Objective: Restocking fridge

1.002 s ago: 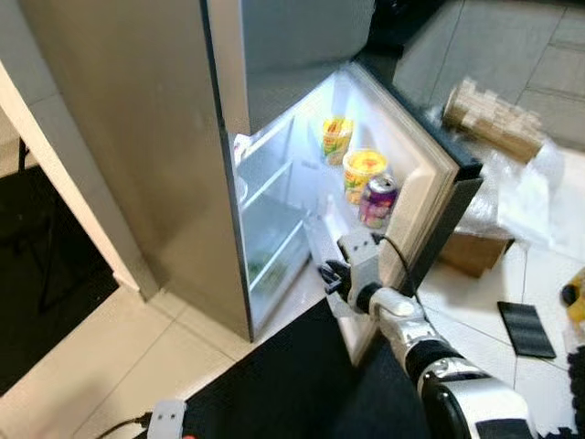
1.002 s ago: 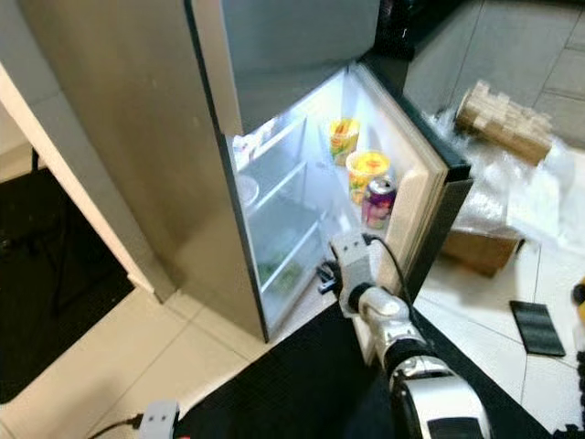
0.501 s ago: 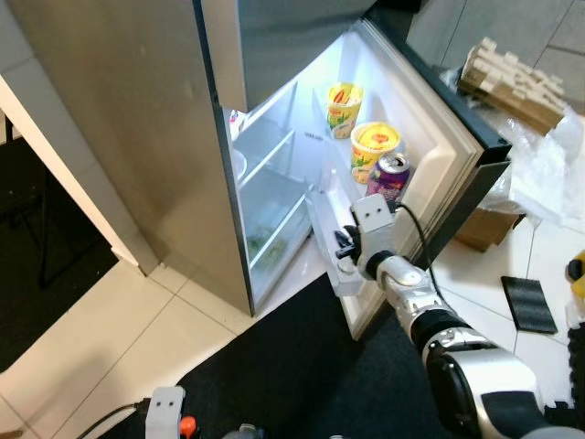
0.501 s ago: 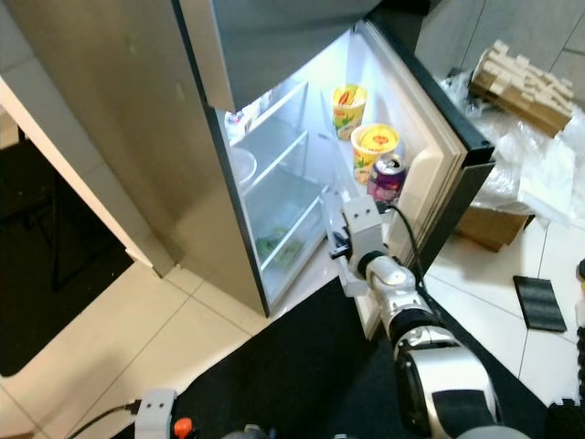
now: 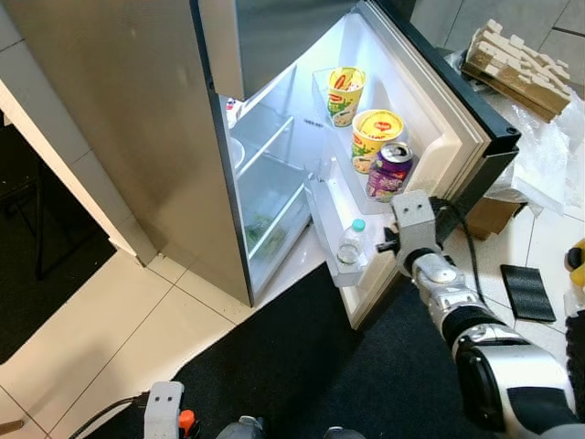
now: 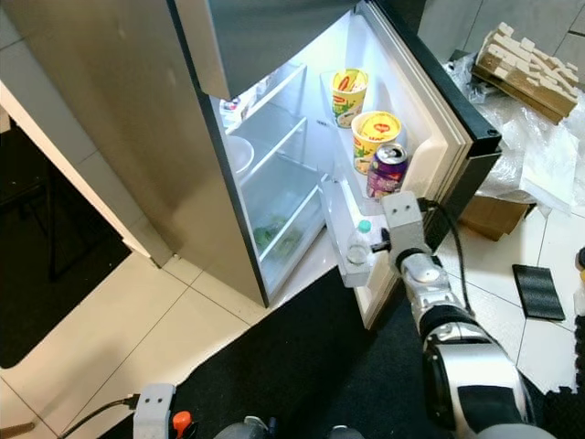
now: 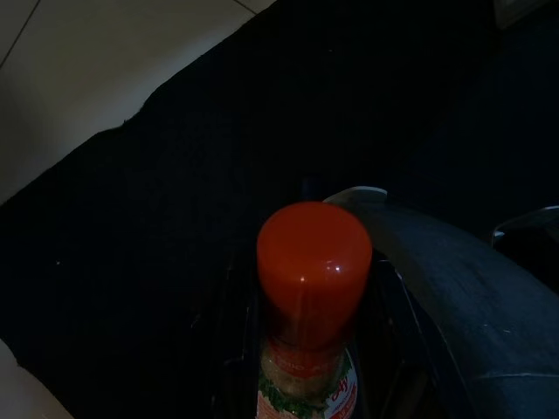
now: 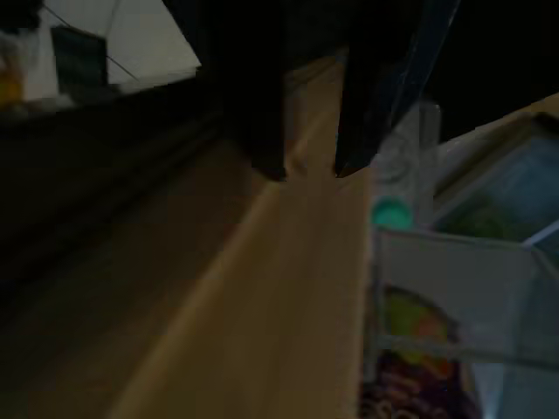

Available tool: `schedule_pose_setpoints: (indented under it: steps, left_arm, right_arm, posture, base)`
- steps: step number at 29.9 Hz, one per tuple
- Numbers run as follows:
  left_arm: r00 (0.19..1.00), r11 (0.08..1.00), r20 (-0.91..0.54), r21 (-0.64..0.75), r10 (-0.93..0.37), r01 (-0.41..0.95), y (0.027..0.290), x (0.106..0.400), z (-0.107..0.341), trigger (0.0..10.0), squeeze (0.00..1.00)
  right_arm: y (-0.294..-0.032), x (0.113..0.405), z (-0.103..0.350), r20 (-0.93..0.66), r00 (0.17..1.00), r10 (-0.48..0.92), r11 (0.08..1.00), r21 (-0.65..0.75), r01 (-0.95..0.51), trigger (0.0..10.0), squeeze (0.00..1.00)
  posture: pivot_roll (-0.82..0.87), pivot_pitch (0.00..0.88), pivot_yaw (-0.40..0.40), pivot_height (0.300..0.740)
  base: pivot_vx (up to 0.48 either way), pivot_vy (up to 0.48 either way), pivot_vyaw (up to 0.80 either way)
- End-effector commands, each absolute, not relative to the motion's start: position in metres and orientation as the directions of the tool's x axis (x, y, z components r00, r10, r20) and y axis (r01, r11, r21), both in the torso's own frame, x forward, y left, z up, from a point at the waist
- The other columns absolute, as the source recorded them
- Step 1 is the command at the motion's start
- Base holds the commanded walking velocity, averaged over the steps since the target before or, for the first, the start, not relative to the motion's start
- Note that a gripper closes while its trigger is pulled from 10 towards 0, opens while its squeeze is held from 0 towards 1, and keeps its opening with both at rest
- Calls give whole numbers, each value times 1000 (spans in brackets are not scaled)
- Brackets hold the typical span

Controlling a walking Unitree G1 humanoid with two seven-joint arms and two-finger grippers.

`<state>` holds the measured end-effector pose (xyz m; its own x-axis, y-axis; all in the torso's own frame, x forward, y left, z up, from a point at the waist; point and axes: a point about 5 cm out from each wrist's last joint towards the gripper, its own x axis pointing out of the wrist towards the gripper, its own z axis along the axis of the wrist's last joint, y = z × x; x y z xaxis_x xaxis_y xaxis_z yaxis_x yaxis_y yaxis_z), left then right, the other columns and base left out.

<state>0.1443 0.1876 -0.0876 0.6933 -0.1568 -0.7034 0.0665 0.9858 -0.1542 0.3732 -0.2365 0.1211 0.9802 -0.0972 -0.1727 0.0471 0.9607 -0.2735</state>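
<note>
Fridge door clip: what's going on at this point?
The robot is restocking an open fridge. A small water bottle with a teal cap stands in the lower door shelf, below two yellow cups and a purple can. The right claw, empty and open, is by the door's edge. The left claw holds a red-capped bottle low over the dark mat.

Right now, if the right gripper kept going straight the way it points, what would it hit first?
Probably the edge of the open fridge door, which lies just past the right gripper. The water bottle stands slightly aside, though depth is unclear.
</note>
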Motion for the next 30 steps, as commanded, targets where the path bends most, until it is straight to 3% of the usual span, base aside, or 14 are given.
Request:
schedule_pose_setpoints:
  steps: [1,11,15,23,30]
  left_arm:
    - [534,984,-827,-172,-175,56,187,91,-107,10000,0]
    - [534,983,-826,-173,-179,62,186,90,-107,10000,0]
    - [540,983,-822,-173,-180,63,186,92,-107,10000,0]
    - [544,983,-819,-173,-179,63,187,93,-106,10000,0]
    - [542,982,-819,-176,-186,70,184,95,-106,10000,0]
  right_arm:
    - [-250,371,124,-157,975,-156,959,-262,111,10000,0]
    - [-284,368,145,-97,962,-254,932,-290,217,10000,0]
    - [-306,362,154,-77,946,-314,906,-322,275,10000,0]
    - [-389,323,188,6,832,-555,762,-398,512,10000,0]
    - [-410,306,190,9,791,-612,727,-387,567,10000,0]
  posture:
    - [52,285,7,740]
    - [56,292,11,740]
    - [56,292,11,740]
    - [57,286,11,740]
    - [35,273,9,740]
  base:
    - [0,0,0]
    - [0,0,0]
    - [0,0,0]
    - [0,0,0]
    - [0,0,0]
